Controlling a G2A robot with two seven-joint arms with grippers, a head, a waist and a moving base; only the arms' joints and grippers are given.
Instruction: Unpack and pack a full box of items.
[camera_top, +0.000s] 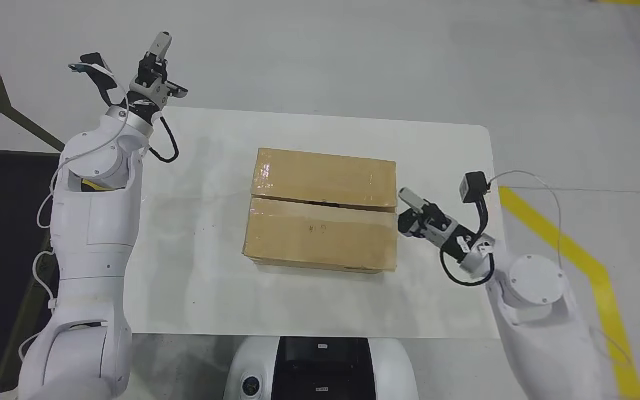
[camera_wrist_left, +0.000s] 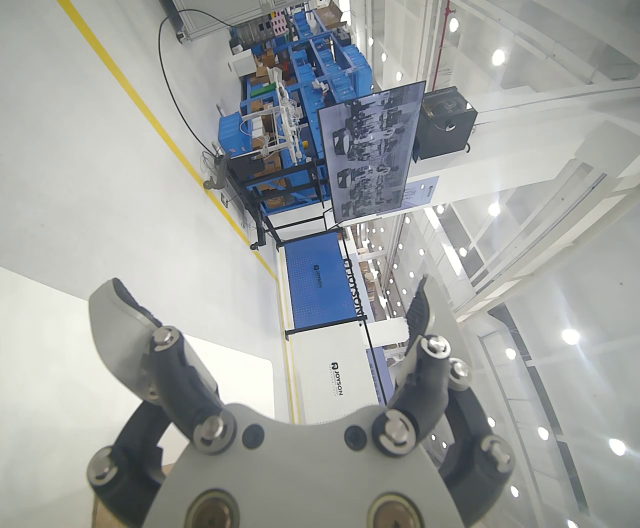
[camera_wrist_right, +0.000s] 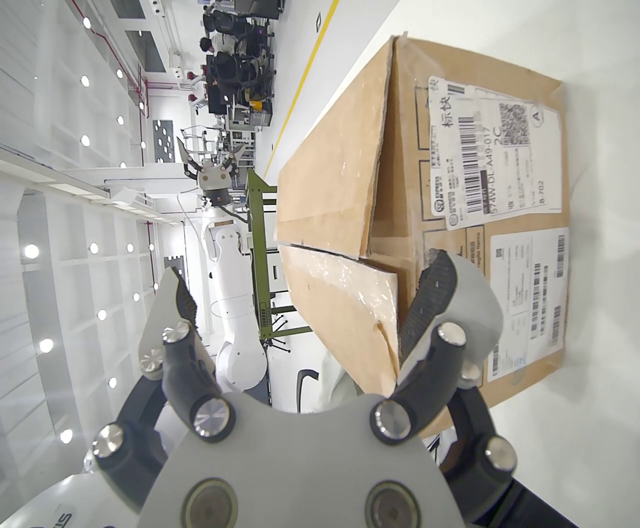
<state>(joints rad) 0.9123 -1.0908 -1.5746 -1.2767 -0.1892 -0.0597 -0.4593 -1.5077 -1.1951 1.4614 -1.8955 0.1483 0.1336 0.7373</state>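
Cardboard box (camera_wrist_right: 330, 150) bears labels (camera_wrist_right: 492, 150) facing the spread right pincer (camera_wrist_right: 306, 265).

Place: an industrial hall, part warehouse and part robot lab, is housing the work.
Floor: a yellow line (camera_wrist_left: 150, 120) is running across the pale, glossy floor (camera_wrist_left: 60, 125).
Storage: blue racks (camera_wrist_left: 330, 70) are holding bins and cartons.
Ceiling: round lights (camera_wrist_left: 497, 56) are shining from a high white ceiling.
Display: a large screen (camera_wrist_left: 372, 150) is standing just beside the racks.
Work spot: a cardboard box (camera_top: 320, 210) with shipping labels is sitting at the middle of the white surface (camera_top: 200, 280).
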